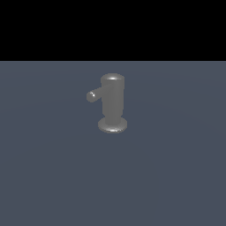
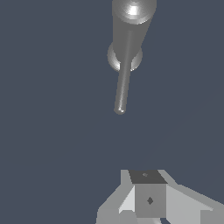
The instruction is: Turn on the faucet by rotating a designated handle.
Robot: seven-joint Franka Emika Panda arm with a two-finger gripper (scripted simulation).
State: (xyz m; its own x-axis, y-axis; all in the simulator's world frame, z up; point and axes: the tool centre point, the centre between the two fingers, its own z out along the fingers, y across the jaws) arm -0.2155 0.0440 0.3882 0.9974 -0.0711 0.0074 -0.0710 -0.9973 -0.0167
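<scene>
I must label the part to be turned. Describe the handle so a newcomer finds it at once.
On the flat blue-grey floor stands one grey faucet. The handle juts from its upper part: a thin round-tipped rod, unlike the thick domed body.

Exterior view level, side-on, wrist view steeply overhead, both share faucet (image 1: 112,103).

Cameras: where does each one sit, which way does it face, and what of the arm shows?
Exterior view: off the arm, low and roughly side-on to the upright faucet; its handle sticks out to the image left. No arm visible.
Wrist view: on the wrist, looking down on the faucet's domed top and along the handle; the gripper shows at the frame edge, clear of the handle.
Shared: faucet, handle, grey floor.
</scene>
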